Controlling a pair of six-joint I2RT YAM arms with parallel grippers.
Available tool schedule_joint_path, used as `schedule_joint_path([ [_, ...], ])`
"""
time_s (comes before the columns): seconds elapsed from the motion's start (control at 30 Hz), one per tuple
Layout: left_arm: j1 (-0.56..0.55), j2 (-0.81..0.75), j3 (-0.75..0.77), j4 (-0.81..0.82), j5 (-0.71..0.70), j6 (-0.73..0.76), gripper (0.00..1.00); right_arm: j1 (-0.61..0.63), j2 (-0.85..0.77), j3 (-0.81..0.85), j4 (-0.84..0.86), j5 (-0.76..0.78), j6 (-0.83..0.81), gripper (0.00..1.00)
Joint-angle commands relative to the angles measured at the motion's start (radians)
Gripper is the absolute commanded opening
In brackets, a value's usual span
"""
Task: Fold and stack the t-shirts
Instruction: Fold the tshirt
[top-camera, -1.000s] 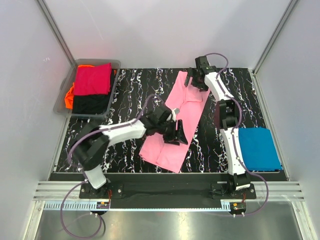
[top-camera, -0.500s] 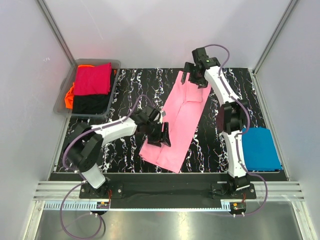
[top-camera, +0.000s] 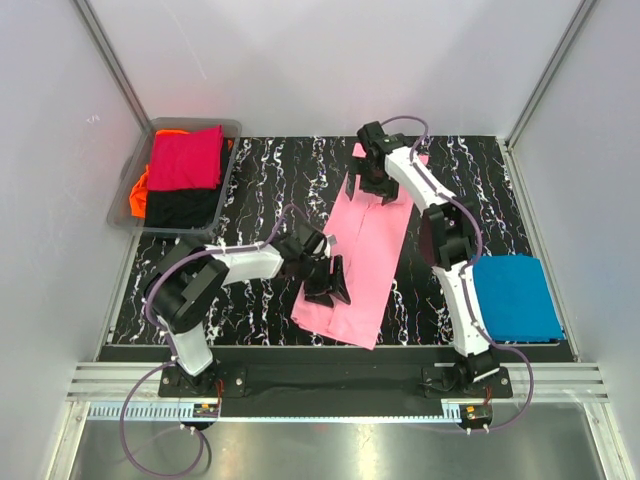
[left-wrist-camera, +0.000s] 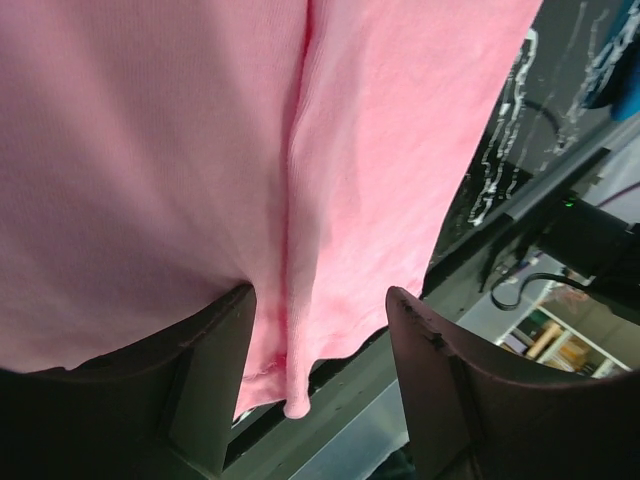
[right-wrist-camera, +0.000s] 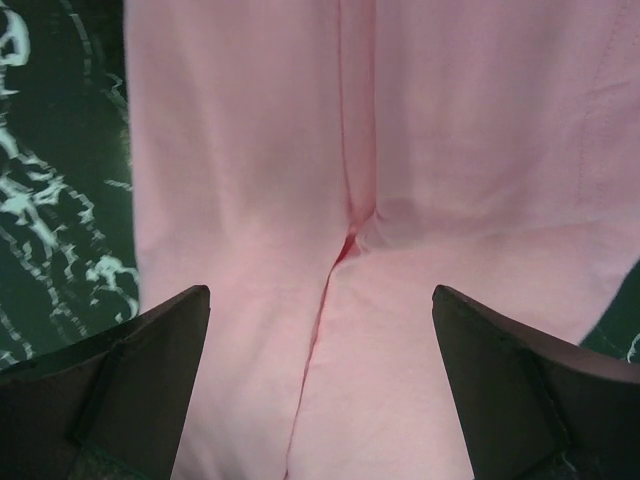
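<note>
The light pink t-shirt (top-camera: 372, 240) lies on the black marbled table (top-camera: 260, 180) as a long narrow strip with a seam line down its middle (right-wrist-camera: 250, 150). My left gripper (top-camera: 328, 283) is low over its near left part and open. In the left wrist view the shirt's near hem (left-wrist-camera: 290, 400) hangs between the spread fingers (left-wrist-camera: 215, 370). My right gripper (top-camera: 372, 183) hovers open over the strip's far end, with cloth lying flat between its fingertips (right-wrist-camera: 160, 340). The bright blue t-shirt (top-camera: 515, 298) lies folded at the near right.
A grey bin (top-camera: 196, 123) at the far left holds folded crimson (top-camera: 187, 158), orange (top-camera: 138, 195) and black (top-camera: 180, 207) shirts. The table's front rail (top-camera: 320, 352) runs just beyond the pink shirt's near end. White walls enclose the table.
My right gripper has swung left and nearer, from the shirt's far right corner onto its far end. My left gripper has slid toward the near end. The pink strip lies straighter.
</note>
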Motion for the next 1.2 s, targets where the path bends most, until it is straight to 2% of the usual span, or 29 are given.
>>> schedule_joint_path([
  [0.0,-0.034,0.066,-0.059,0.105,0.013,-0.074,0.63,-0.002,0.059,0.04,0.021,0.045,-0.036,1.0],
  [0.33,-0.096,0.125,-0.081,0.372,0.046,-0.251,0.63,0.002,0.22,0.194,0.048,0.059,-0.142,1.0],
  [0.5,-0.097,0.118,-0.05,0.395,0.022,-0.267,0.62,0.001,0.247,0.246,0.07,0.042,-0.172,1.0],
  [0.73,-0.099,-0.042,0.06,0.089,-0.073,-0.088,0.63,0.001,0.232,0.314,0.076,0.013,-0.159,1.0],
  [0.87,-0.096,-0.154,0.073,-0.028,-0.121,-0.037,0.63,0.001,0.137,0.3,0.067,0.022,-0.154,1.0],
  [1.07,-0.064,-0.304,0.002,-0.128,-0.122,-0.017,0.62,-0.004,-0.05,0.173,-0.008,0.001,-0.157,1.0],
  [1.17,-0.012,-0.35,-0.061,-0.157,-0.104,-0.002,0.6,-0.018,-0.172,0.026,-0.019,-0.091,-0.158,1.0],
])
